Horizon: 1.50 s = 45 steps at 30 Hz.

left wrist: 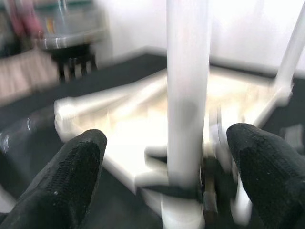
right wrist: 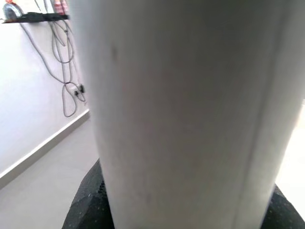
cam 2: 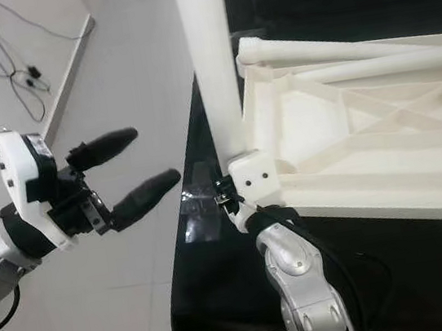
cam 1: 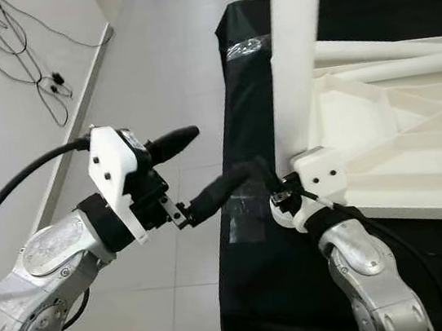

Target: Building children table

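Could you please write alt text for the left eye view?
The right gripper holds an upright white table leg at a corner of the upside-down white tabletop on a black surface. The open left gripper hovers beside it.

Left arm: brushed silver metal shell (cam 1: 40,281); black cable (cam 1: 10,191); white plastic wrist bracket (cam 1: 111,177) with dark screws
Left fingers: long, black, textured (cam 1: 173,143)
Right arm: silver jointed casing (cam 1: 367,268); black cable; white screwed bracket (cam 1: 321,172)
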Tool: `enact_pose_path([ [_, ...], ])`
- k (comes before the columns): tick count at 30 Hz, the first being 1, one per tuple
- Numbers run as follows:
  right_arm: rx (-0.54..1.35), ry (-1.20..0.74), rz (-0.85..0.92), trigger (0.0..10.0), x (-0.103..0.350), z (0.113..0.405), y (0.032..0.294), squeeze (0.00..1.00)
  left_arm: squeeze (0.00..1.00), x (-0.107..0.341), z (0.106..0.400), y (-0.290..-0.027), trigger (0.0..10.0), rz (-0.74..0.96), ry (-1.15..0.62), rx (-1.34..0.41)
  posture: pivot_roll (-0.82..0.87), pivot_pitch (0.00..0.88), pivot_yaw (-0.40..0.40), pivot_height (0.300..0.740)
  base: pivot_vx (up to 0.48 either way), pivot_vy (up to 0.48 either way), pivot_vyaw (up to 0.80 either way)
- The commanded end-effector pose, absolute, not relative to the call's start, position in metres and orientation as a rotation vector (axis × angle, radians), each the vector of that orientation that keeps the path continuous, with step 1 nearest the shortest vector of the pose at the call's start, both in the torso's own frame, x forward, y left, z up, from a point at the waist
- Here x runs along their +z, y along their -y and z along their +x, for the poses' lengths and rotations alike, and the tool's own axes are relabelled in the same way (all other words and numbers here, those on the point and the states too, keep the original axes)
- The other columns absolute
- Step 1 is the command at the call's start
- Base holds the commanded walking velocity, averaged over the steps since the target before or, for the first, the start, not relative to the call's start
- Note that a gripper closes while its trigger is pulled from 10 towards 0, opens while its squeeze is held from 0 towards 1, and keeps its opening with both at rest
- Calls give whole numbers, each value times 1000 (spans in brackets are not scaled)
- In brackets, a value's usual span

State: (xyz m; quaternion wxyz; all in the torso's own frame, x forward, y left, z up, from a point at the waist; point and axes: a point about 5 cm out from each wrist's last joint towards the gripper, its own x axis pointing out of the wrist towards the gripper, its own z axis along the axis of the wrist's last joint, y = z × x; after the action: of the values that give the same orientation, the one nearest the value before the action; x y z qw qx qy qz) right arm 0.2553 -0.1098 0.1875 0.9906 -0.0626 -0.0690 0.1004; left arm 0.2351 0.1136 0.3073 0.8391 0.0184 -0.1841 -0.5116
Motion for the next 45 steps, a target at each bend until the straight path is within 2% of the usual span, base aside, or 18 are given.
enact_pose_path([
  [1, 218, -15, -93, 10000, 161, 253, 103, 0, 0, 311, 240, -112, 10000, 4, 370, -1133, 69, 176, 137, 740, 0, 0, 0],
  [6, 216, -15, -82, 10000, 161, 254, 101, 0, 0, 325, 257, -94, 10000, -18, 344, -1288, 68, 179, 143, 740, 0, 0, 0],
  [12, 213, -9, -76, 10000, 163, 254, 99, 0, 0, 327, 276, -75, 10000, 27, 276, -1369, 69, 186, 149, 740, 0, 0, 0],
  [13, 214, -7, -74, 10000, 163, 254, 99, 0, 796, 325, 281, -70, 10000, 40, 256, -1386, 68, 190, 151, 740, 0, 0, 0],
  [14, 214, -7, -74, 10000, 163, 254, 99, 0, 796, 325, 281, -70, 10000, 40, 256, -1386, 68, 190, 151, 740, 0, 0, 0],
  [15, 216, -4, -73, 10000, 164, 254, 98, 0, 1000, 325, 287, -63, 10000, 49, 241, -1393, 67, 191, 151, 740, 0, 0, 0],
  [19, 218, -1, -73, 10000, 165, 253, 96, 0, 1000, 327, 301, -51, 10000, 67, 225, -1386, 62, 196, 153, 740, 0, 0, 0],
  [20, 219, -1, -72, 10000, 165, 253, 96, 0, 941, 329, 306, -46, 10000, 74, 220, -1389, 61, 197, 153, 740, 0, 0, 0],
  [21, 219, 0, -71, 10000, 166, 253, 95, 0, 941, 330, 309, -42, 10000, 81, 218, -1394, 58, 198, 156, 740, 0, 0, 0],
  [22, 221, 1, -69, 10000, 166, 253, 95, 0, 0, 331, 311, -38, 10000, 84, 220, -1400, 55, 200, 159, 740, 0, 0, 0],
  [27, 222, 3, -63, 10000, 167, 252, 94, 0, 0, 337, 313, -28, 10000, 79, 243, -1433, 49, 204, 166, 740, 0, 0, 0],
  [28, 221, 3, -61, 10000, 167, 252, 94, 0, 0, 339, 313, -24, 7490, 74, 252, -1451, 49, 205, 167, 740, 0, 0, 0],
  [30, 220, 3, -60, 10000, 167, 252, 94, 0, 0, 341, 313, -21, 7490, 67, 264, -1468, 49, 205, 167, 740, 0, 0, 0],
  [31, 220, 3, -57, 10000, 167, 252, 94, 0, 0, 342, 311, -18, 0, 52, 270, -1492, 50, 205, 165, 740, 0, 0, 0],
  [45, 230, 5, -31, 10000, 169, 257, 96, 8, 0, 334, 289, -4, 0, 12, 272, -1556, 43, 198, 156, 740, 0, 0, 0],
])
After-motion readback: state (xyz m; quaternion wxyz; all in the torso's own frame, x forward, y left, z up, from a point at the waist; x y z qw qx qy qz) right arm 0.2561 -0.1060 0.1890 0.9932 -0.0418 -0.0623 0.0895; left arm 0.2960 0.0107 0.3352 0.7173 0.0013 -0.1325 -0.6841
